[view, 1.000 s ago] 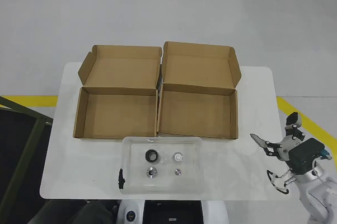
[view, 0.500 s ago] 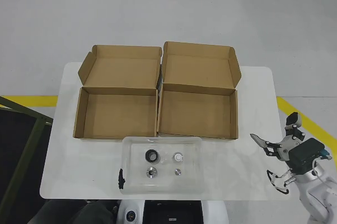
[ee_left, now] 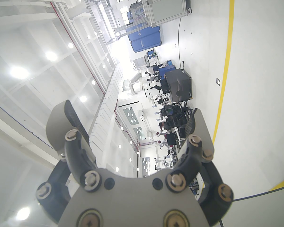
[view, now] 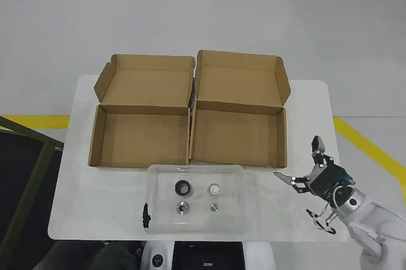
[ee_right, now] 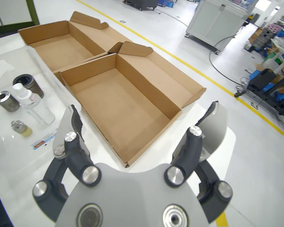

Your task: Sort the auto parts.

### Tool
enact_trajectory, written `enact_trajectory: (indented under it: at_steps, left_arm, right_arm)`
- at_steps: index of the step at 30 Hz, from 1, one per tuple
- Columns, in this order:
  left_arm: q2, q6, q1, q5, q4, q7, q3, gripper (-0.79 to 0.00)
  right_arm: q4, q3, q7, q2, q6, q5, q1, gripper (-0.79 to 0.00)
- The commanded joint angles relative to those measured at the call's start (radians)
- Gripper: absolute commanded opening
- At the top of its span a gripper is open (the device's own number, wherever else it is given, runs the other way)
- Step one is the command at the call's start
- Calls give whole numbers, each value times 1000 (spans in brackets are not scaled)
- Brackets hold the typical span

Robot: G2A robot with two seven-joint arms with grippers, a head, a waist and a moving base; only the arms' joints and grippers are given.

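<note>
Cardboard boxes (view: 142, 140) side by side | clear tray (view: 231, 202) holds parts (view: 183, 187) | left jaws released | right jaws released, near tray

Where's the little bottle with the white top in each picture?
Top view: the bottle sits in the clear tray, on its right side, just in front of the right cardboard box.
Right wrist view: the bottle is among the metal cylinders, beside that box.
Left wrist view: this camera faces the hall and its ceiling instead.
Shared landmark: the right cardboard box.
</note>
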Motion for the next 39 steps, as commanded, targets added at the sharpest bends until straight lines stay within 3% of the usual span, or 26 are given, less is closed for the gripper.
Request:
enact_trajectory:
  at_steps: [1, 7, 23, 39]
  left_arm:
    - [0, 0, 0, 0, 0, 0, 0, 0]
    - [0, 0, 0, 0, 0, 0, 0, 0]
    - [0, 0, 0, 0, 0, 0, 0, 0]
    - [0, 0, 0, 0, 0, 0, 0, 0]
  right_arm:
    - [-2, -43, 34, 3, -29, -12, 18, 0]
    - [10, -169, 138, 8, -86, -18, 75, 0]
    - [29, -401, 363, 17, -118, 10, 192, 0]
    - [62, -584, 475, 22, -106, -5, 263, 0]
